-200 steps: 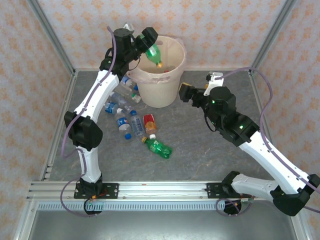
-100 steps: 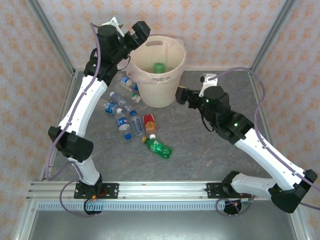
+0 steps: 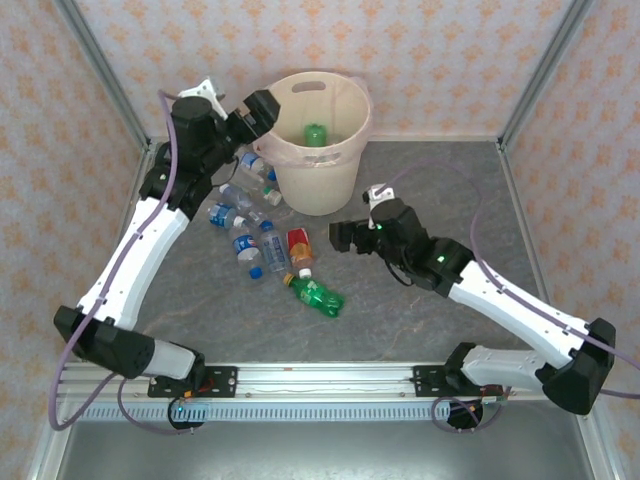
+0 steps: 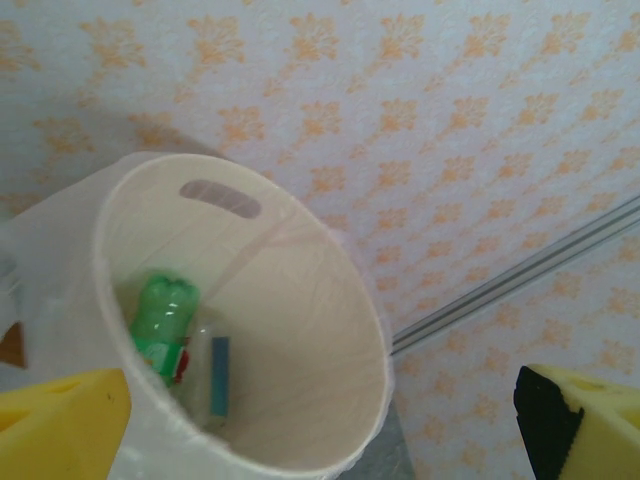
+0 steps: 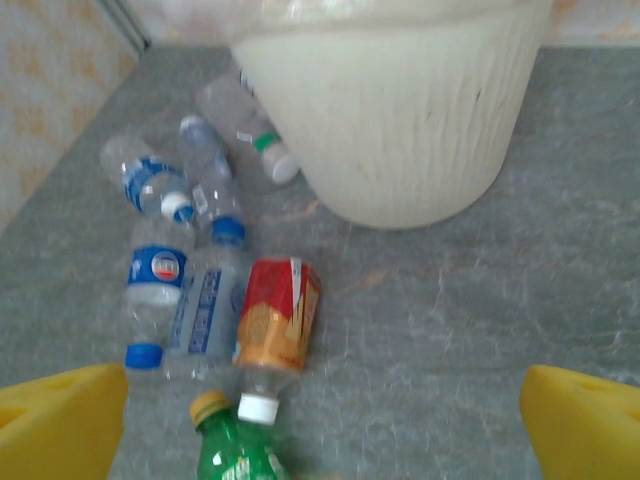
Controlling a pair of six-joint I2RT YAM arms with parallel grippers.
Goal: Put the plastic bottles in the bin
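Left pincer (image 4: 320, 425) apart, empty, by the bin (image 3: 315, 185) rim; green bottle (image 3: 316, 133) inside. Right pincer (image 5: 320, 420) apart, near the bottle pile (image 3: 250, 225) on the table (image 3: 430, 180), left of bin. Bottles look light, thin-walled, slick, likely to roll: clamp mid-body, gently.

Bin (image 3: 320, 185) — cream-beige, faint vertical ribbing outside. Green bottle in the bin (image 4: 163, 322): red on its label. Table (image 3: 450, 200): mottled grey. Walls (image 3: 450, 60): pale, repeating orange floral motif. Green bottle on the table (image 3: 316, 296): yellow-orange cap. Red-labelled bottle (image 5: 278, 318): red and orange label, white cap. Clear bottles (image 5: 155, 285) — blue labels, blue caps. Clear bottle by the bin (image 5: 245, 125): green band, white cap. Left gripper (image 4: 320, 425) and right gripper (image 5: 322, 425): pads (image 5: 580, 425) yellow. Left arm (image 3: 140, 250), right arm (image 3: 510, 305): white links, black joints.
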